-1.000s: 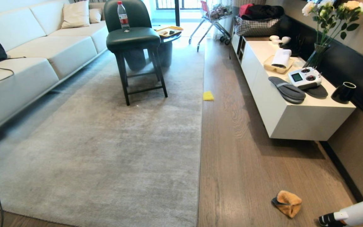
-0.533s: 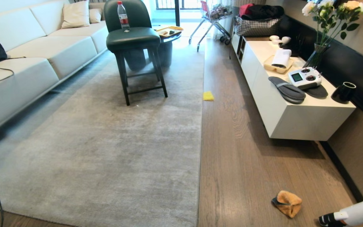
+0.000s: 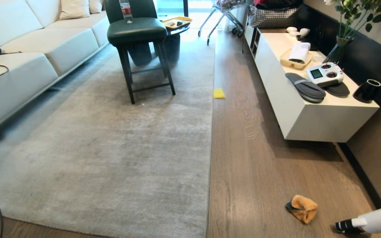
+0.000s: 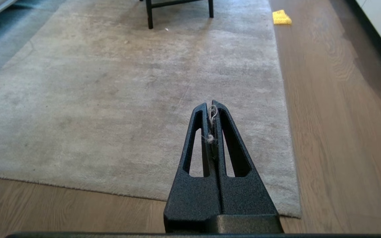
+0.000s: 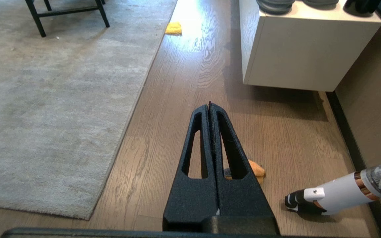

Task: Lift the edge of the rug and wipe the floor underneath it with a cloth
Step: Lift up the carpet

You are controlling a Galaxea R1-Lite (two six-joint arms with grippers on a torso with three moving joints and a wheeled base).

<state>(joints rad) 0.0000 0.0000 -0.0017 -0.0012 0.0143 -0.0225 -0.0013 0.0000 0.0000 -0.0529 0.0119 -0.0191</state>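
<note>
Just ahead of your right gripper (image 5: pixel 209 107), low on the wood floor (image 3: pixel 253 172), lies the orange cloth (image 3: pixel 302 208), crumpled in a heap and partly hidden behind the gripper's own fingers in the right wrist view. That gripper is fully closed, tips pressed together, holding nothing. Beside the cloth, further to the right, a white handheld vacuum (image 3: pixel 369 222) lies on the floor, near but not touching it.

Your left gripper (image 4: pixel 212 105) is also fully closed and holds nothing you could call an object; only a wisp of fluff clings between its tips. It hangs over the near end of the grey rug (image 3: pixel 111 158). The rug edge (image 3: pixel 209 172) runs straight away from you, between the two grippers, so its long axis points forward. Its near corner sits just to the right of the left gripper.

My judgement: the right arm is the nearer one to the cloth, and the left arm is the nearer one to the rug edge, so cloth first with the right looks natural. Neither step has begun.

Further ahead, a small yellow square (image 3: pixel 219 93) lies on the floor touching the rug edge. To the left of it a dark chair (image 3: pixel 137 33) stands on the rug. On the white cabinet (image 3: pixel 309 122) to the right, a shallow tray (image 3: pixel 295 60) holds a white roll.
</note>
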